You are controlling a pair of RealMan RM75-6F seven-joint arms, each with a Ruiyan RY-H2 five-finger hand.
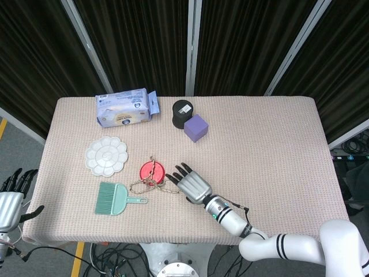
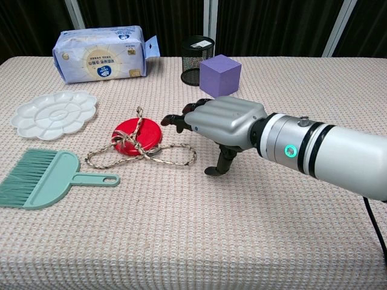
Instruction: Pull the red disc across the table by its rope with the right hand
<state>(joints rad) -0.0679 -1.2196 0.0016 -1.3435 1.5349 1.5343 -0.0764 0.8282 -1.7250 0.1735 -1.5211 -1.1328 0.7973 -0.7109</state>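
Beige knit-covered worktop (image 1: 277,138), dark curtains (image 1: 138,40) behind. One red disc (image 2: 138,135) with rope (image 2: 148,154); right robot hand (image 2: 221,124) just beside, fingers spread, seemingly empty.

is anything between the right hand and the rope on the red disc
Nothing visible. The right hand hovers open just right of the rope, whose nearest loop lies bare on the table beside the red disc. The green brush sits on the rope's far side.
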